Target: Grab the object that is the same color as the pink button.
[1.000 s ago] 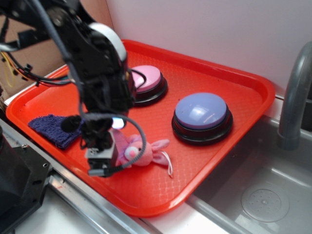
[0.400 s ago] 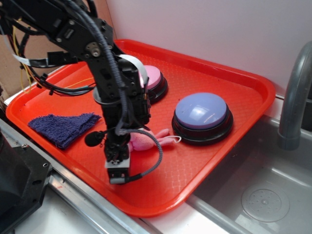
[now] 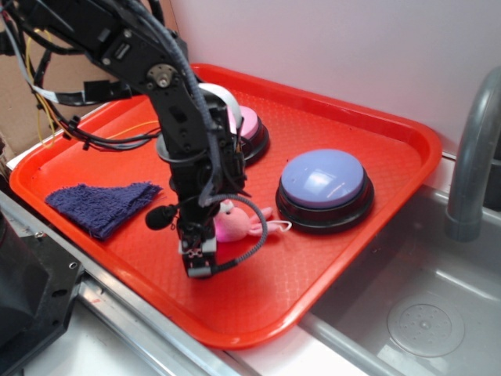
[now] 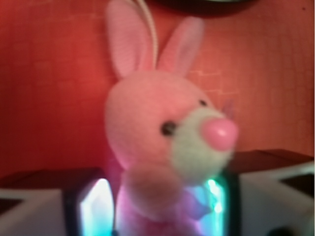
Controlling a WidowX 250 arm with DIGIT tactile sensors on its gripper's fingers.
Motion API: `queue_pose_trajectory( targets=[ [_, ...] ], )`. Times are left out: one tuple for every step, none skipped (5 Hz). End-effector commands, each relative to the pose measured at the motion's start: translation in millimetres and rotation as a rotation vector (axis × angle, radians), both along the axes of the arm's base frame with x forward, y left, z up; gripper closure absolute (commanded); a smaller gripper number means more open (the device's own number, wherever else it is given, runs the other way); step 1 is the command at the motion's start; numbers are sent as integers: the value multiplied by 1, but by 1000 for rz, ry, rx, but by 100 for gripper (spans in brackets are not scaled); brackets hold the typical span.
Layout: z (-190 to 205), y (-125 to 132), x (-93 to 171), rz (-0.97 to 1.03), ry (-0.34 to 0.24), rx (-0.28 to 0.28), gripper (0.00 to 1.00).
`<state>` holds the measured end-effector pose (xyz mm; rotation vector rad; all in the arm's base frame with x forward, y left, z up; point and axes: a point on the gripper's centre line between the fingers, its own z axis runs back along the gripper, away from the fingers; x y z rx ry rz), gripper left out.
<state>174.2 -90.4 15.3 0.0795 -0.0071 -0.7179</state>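
Gripper [image 3: 205,235] pinching the pink plush bunny [image 4: 167,142] between its fingers, above the red tray [image 3: 329,258]. Pink button [image 3: 249,125] sits behind the arm.

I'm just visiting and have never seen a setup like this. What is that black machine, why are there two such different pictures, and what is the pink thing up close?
The black machine is a robot arm with a gripper at its tip. One picture is taken from outside, looking down at the red tray; the other comes from a small camera on the arm's wrist, so it shows only what sits between the fingers. That pink thing is a plush bunny, the same toy seen beside the arm in the outside view. The fingers sit on either side of its body, apparently gripping it. On the tray also lie a pink button, a lavender button and a dark blue cloth. A grey sink is next to the tray.
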Motion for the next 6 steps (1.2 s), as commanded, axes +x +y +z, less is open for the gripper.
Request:
queue_pose_trajectory(
  targets=[
    [47,9,1,145,20,-15,100],
    [85,29,5,332,9,-74,100],
    [118,59,7,517,-3,-92,100],
    [142,90,9,678,-33,-126,100],
    [151,110,9,780,-51,-111,100],
    [156,127,8,863,-76,-110,100]
  ],
)
